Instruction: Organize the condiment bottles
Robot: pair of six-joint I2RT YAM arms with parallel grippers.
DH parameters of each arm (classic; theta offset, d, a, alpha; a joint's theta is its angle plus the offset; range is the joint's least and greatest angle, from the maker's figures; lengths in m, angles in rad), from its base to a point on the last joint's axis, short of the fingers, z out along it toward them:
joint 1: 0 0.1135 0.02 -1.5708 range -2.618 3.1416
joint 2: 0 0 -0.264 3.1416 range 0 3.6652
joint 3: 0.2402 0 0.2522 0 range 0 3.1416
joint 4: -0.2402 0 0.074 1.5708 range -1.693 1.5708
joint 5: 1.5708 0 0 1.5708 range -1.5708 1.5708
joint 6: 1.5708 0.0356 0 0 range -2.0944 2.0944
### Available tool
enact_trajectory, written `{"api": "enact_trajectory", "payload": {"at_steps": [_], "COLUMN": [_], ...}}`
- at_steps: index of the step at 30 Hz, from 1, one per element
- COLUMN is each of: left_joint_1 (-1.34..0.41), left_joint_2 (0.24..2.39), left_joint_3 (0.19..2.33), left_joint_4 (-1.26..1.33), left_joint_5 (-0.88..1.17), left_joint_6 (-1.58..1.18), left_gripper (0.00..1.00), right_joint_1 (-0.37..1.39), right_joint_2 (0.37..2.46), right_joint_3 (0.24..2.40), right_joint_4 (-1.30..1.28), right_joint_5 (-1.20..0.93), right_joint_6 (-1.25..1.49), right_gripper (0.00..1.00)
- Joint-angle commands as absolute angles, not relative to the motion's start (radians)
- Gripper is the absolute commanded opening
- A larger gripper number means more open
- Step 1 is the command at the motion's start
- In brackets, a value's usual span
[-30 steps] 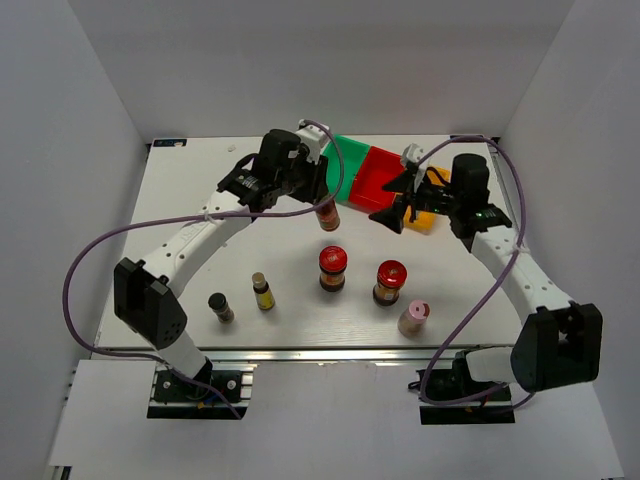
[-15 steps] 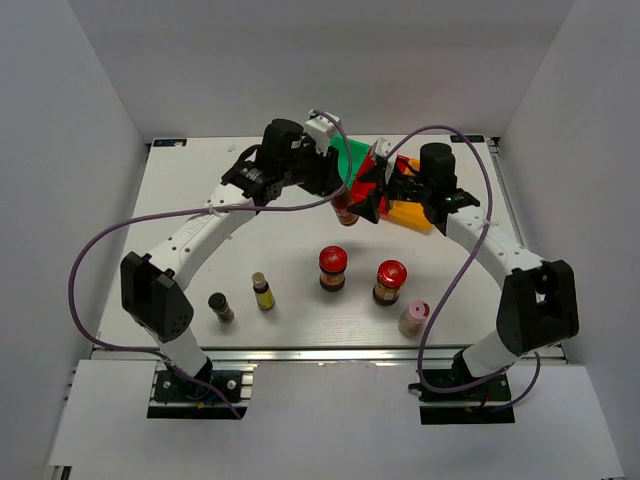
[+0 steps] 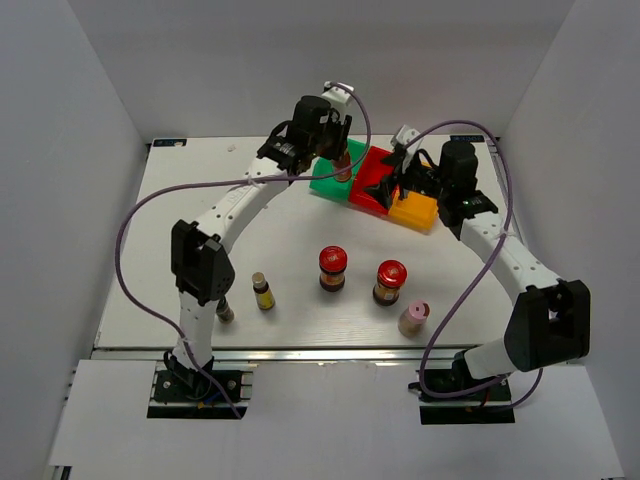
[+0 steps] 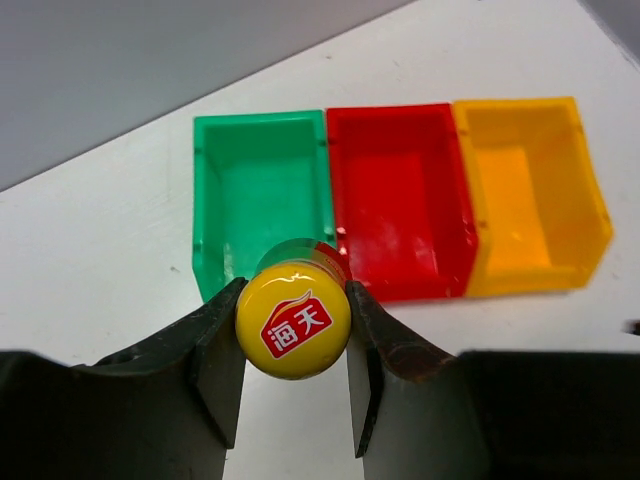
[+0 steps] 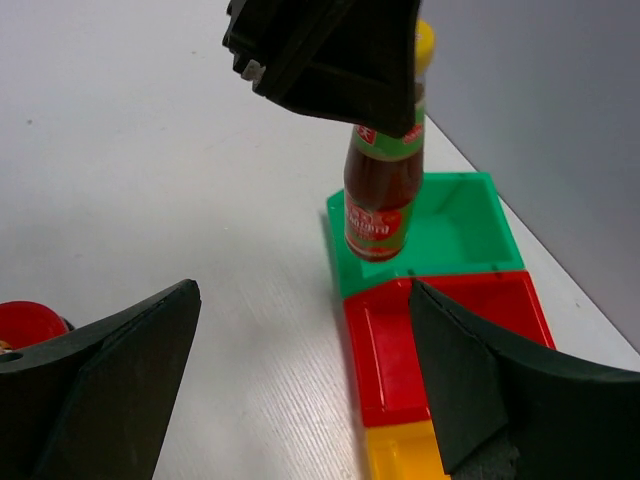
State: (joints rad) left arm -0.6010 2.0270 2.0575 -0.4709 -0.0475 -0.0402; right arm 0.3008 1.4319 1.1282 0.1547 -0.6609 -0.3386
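Note:
My left gripper point(image 3: 338, 150) is shut on the yellow cap point(image 4: 293, 320) of a slim dark bottle point(image 3: 342, 167). It holds the bottle upright over the near edge of the green bin point(image 3: 326, 184). In the right wrist view the bottle point(image 5: 383, 200) hangs at the green bin's point(image 5: 455, 235) front corner. My right gripper point(image 3: 385, 182) is open and empty over the red bin point(image 3: 377, 162). On the table stand another yellow-capped bottle point(image 3: 262, 291), two red-lidded jars point(image 3: 332, 268) point(image 3: 389, 281), a pink-capped bottle point(image 3: 413, 317) and a black-capped shaker point(image 3: 226, 313), which is partly hidden by the left arm.
The green point(image 4: 262, 190), red point(image 4: 400, 200) and yellow point(image 4: 530, 200) bins stand side by side at the back right, all empty inside. The yellow bin point(image 3: 413, 212) lies under the right forearm. White walls enclose the table on three sides.
My left gripper has carried the yellow-capped bottle from just in front of the green bin back over its near edge. My right gripper swung left, then drew back a little over the red bin.

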Motion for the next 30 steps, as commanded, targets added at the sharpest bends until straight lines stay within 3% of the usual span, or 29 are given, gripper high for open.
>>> {"api": "enact_trajectory", "payload": {"at_steps": [1, 5, 30], "left_joint_1": [-0.600, -0.594, -0.518], "left_joint_2": [2.057, 2.157, 2.379], "left_joint_3": [2.193, 2.304, 2.410], "left_joint_4": [-0.391, -0.350, -0.072], "left_joint_5": [-0.191, -0.331, -0.176], "left_joint_6": [-0.018, -0.018, -0.129], "left_gripper": [0.00, 0.00, 0.00], "right_joint_1": [0.242, 0.192, 0.069], "right_joint_2": [1.416, 1.393, 1.407], "right_joint_3": [1.123, 1.105, 1.075], "right_joint_4": [0.186, 0.183, 0.172], "right_joint_5": [-0.652, -0.667, -0.663], "right_joint_6": [-0.289, -0.275, -0.262], "right_gripper": [0.89, 0.89, 0.89]}}
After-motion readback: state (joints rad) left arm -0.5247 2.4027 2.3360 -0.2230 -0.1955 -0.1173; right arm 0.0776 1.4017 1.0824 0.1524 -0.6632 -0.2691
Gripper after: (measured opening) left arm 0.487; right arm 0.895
